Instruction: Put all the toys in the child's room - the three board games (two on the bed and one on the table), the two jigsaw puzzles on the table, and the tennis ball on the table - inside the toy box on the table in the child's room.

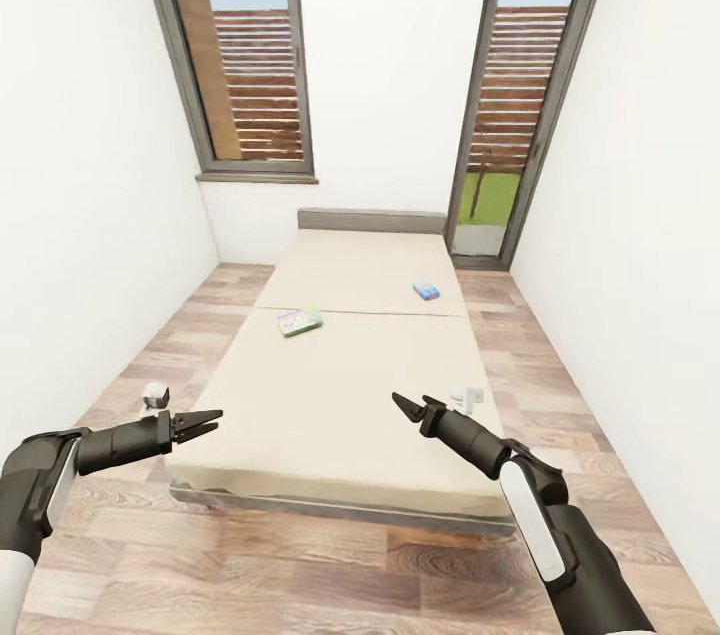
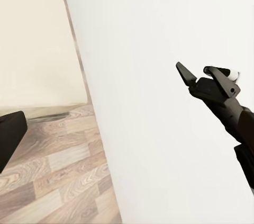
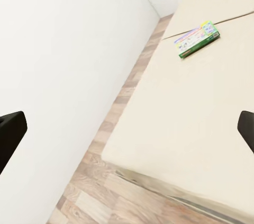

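I see a narrow room: white walls, wood-plank floor, a beige bed with grey headboard, two tall grey-framed windows showing sky and slatted fence.

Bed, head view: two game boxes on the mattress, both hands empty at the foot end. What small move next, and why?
Probably roll along the bed's left side toward the green-edged game box. It lies mid-mattress near the seam, well beyond the left hand and right hand, which hover over the foot end. The blue game box lies farther still.
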